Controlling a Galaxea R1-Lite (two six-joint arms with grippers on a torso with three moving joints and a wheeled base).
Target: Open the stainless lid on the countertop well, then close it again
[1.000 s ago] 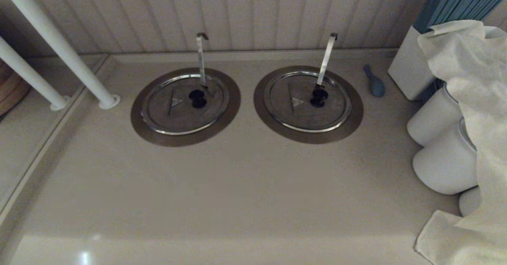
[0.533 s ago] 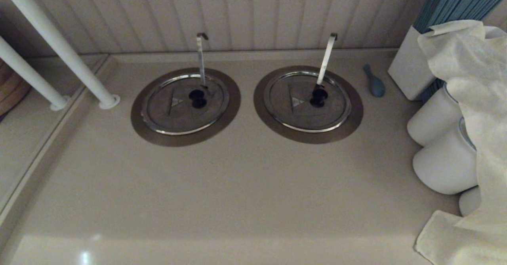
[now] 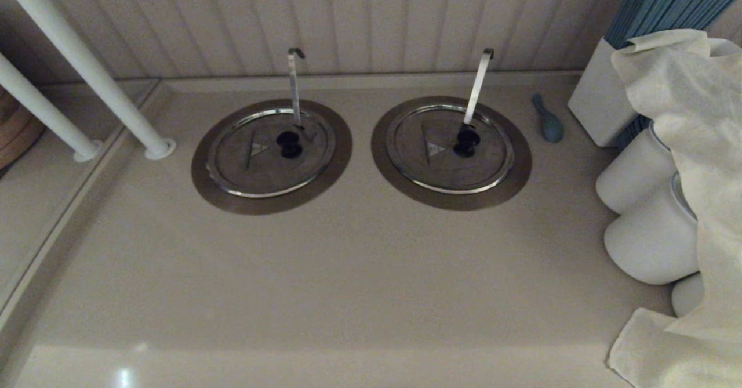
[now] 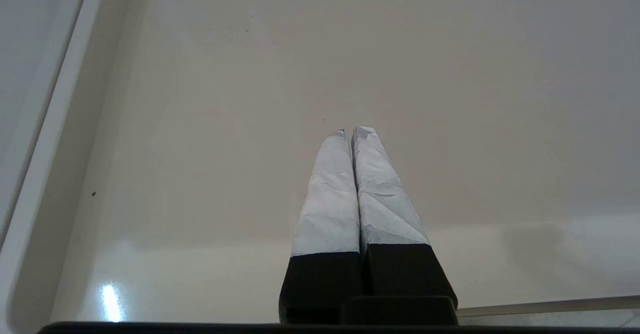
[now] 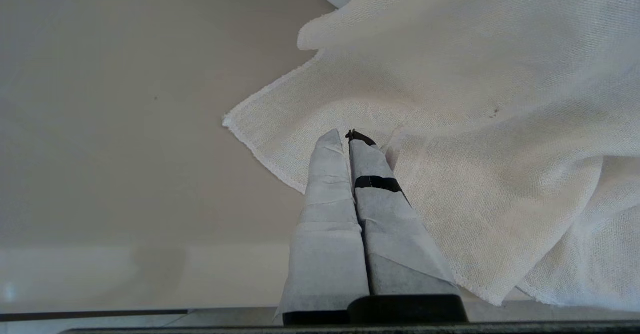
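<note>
The stainless lid (image 3: pixel 255 165) lies flat and closed on the countertop well, whose brown-grey flange (image 3: pixel 204 185) rings it at the left. It carries a black knob (image 3: pixel 289 144), and a thin dark hook-tipped handle (image 3: pixel 294 86) rises through it. Neither arm shows in the head view. In the left wrist view my left gripper (image 4: pixel 351 132) is shut and empty above bare counter. The right wrist view has my right gripper (image 5: pixel 345 134) shut and empty over the edge of a white cloth (image 5: pixel 450 124).
A twin lid (image 3: pixel 449 150) with a broader pale handle (image 3: pixel 478 86) sits to the right. A blue spoon (image 3: pixel 548 120), white box (image 3: pixel 597 98), white jars (image 3: pixel 649 237) and draped cloth (image 3: pixel 695 144) crowd the right side. White posts (image 3: pixel 104 92) stand at the left.
</note>
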